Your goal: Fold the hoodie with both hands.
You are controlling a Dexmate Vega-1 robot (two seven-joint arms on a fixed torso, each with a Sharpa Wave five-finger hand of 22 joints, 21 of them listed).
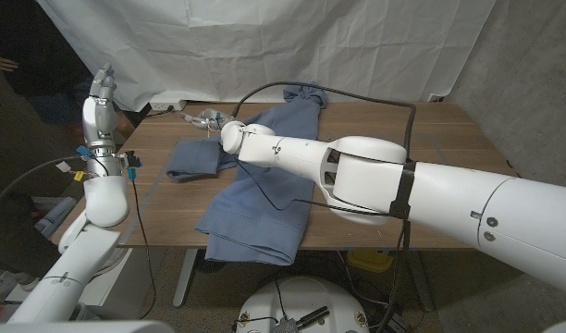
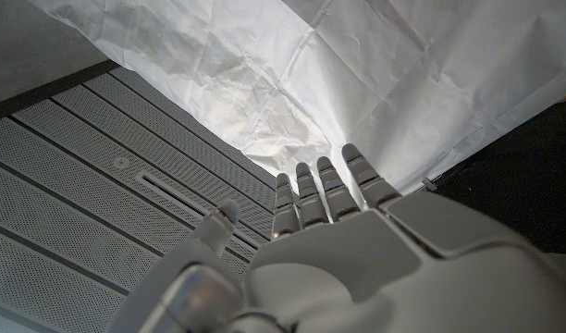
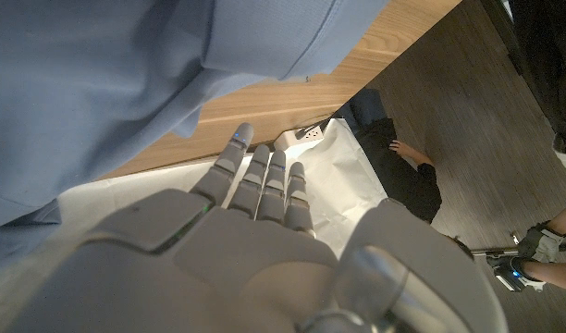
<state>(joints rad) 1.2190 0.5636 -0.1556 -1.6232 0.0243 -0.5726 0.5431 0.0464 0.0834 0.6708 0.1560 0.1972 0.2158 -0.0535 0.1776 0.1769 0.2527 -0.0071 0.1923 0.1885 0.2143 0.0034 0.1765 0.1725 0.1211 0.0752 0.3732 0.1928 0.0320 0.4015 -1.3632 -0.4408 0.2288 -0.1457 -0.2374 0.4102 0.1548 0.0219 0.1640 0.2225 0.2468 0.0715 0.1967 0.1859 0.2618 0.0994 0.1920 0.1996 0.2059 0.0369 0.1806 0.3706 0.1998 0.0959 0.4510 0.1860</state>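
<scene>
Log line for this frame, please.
hoodie: spread, unfolded | left robot hand: raised, empty | right robot hand: over hoodie, empty

A blue hoodie (image 1: 264,199) lies spread and rumpled across the wooden table (image 1: 431,166), its lower end draping over the table's near edge.

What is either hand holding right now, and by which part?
Nothing. The left hand is raised off the table's left side with straight fingers and nothing in it. The right hand reaches over the blue hoodie, fingers extended, gripping no cloth.
</scene>
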